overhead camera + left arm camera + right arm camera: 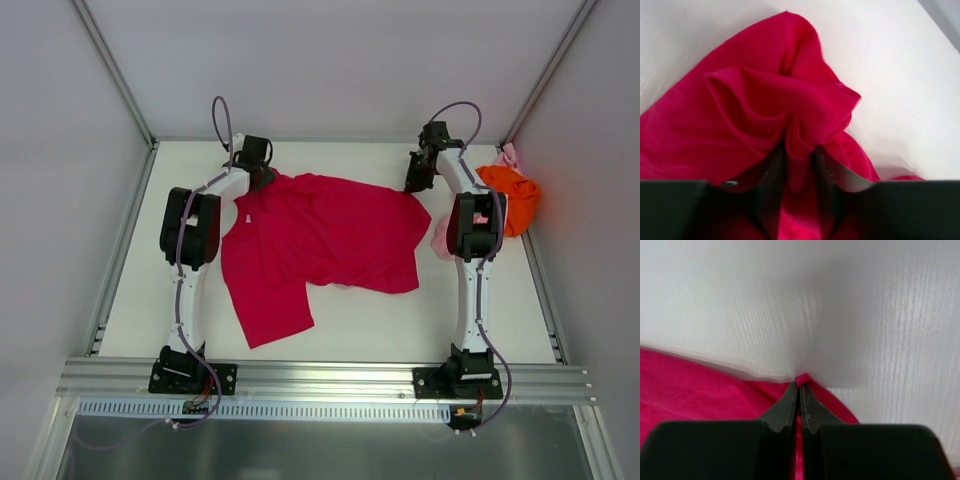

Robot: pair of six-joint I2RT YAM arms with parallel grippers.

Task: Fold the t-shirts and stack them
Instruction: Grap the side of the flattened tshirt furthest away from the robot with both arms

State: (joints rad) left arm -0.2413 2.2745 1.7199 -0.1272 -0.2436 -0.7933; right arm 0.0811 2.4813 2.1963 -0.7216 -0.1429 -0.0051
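The crimson cloth t-shirt (320, 240) lies spread but wrinkled on the white table (380, 330), one sleeve trailing toward the arm bases. At its far left corner the left gripper (799, 165) is clamped on a gathered pucker of cloth. At its far right corner the right gripper (799, 390) is pressed together on a thin edge, a tip of fabric poking past the fingertips. Right of the shirt sits a crumpled bright orange t-shirt (512, 195), with a pale pink t-shirt (441, 240) between them. For a clean fold, both corners should probably rise together and level, with the far edge taut. The right gripper's slim hold looks likely to slip unless pulled gently.
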